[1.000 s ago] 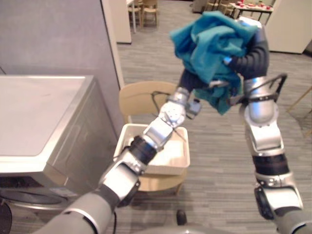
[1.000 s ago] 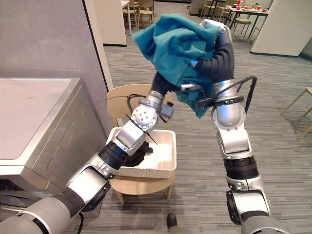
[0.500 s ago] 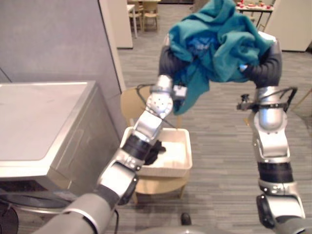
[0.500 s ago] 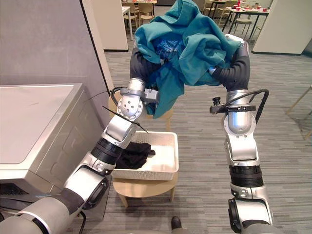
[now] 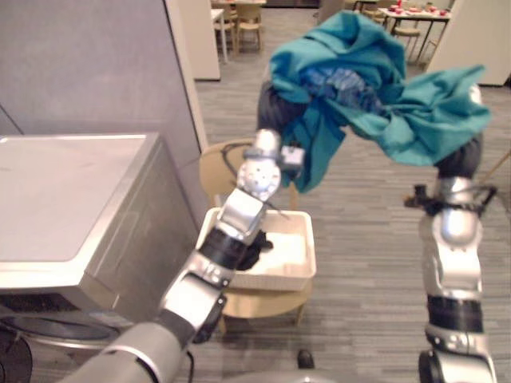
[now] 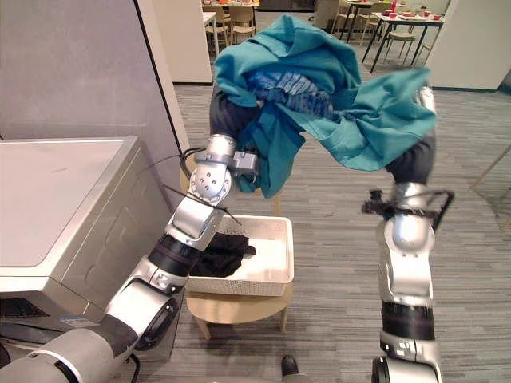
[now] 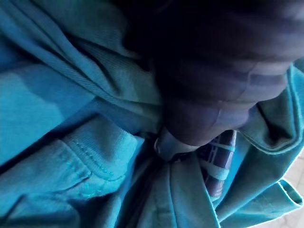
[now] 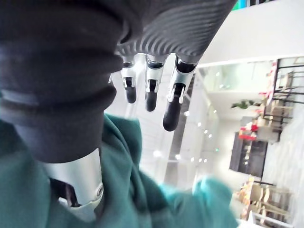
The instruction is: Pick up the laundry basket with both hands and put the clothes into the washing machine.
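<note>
A teal garment [image 6: 319,88] hangs high above the white laundry basket [image 6: 271,275], spread between my two raised arms. My left hand [image 7: 213,71] is buried in the cloth and shut on a bunch of it; its dark wrist cover [image 6: 227,112] shows under the folds. My right hand [image 8: 149,90] is open with straight fingers, and one end of the garment lies draped over its wrist [image 6: 411,163]. Dark clothes [image 6: 219,255] lie in the left part of the basket. The grey washing machine [image 5: 72,199] stands at the left, seen from its top.
The basket rests on the round seat of a wooden chair [image 5: 214,167]. A grey partition wall [image 5: 96,64] rises behind the machine. Tables and chairs [image 6: 399,20] stand far back. Grey striped floor lies open to the right.
My right hand has opened and swung out to the right, stretching the teal garment wide. My left hand has closed on the cloth and stayed high.
</note>
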